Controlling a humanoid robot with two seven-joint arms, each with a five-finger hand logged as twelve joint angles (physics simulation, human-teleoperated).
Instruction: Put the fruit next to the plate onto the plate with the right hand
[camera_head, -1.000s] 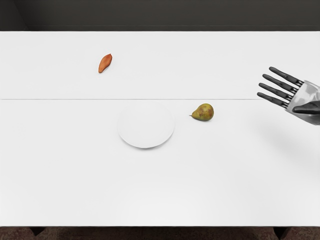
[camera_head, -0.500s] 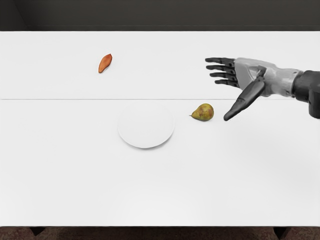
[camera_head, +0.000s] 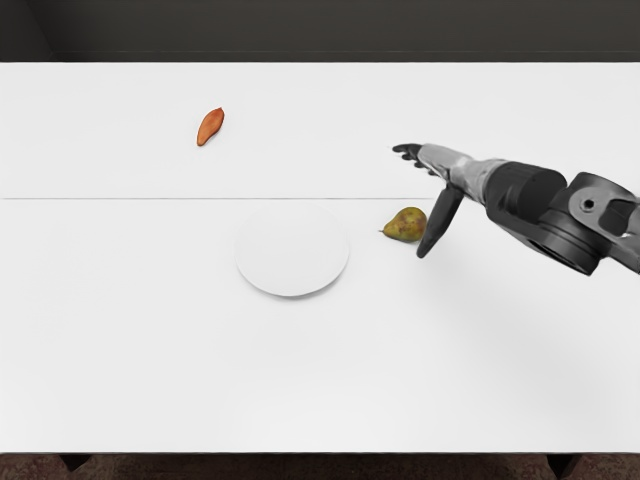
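Observation:
A green-brown pear (camera_head: 405, 224) lies on the white table just right of the round white plate (camera_head: 292, 250). My right hand (camera_head: 425, 190) reaches in from the right edge and hovers right beside the pear, slightly above and behind it. The fingers (camera_head: 407, 152) are spread and the thumb (camera_head: 438, 225) points down just right of the pear. The hand is open and holds nothing. The left arm does not show.
An orange, elongated sweet potato (camera_head: 210, 126) lies at the back left of the table, well away from the plate. A seam (camera_head: 150, 198) runs across the tabletop behind the plate.
The right arm has come in further from the right edge and the hand has moved left and down, from well clear of the pear to right beside it. The pear and plate have not moved.

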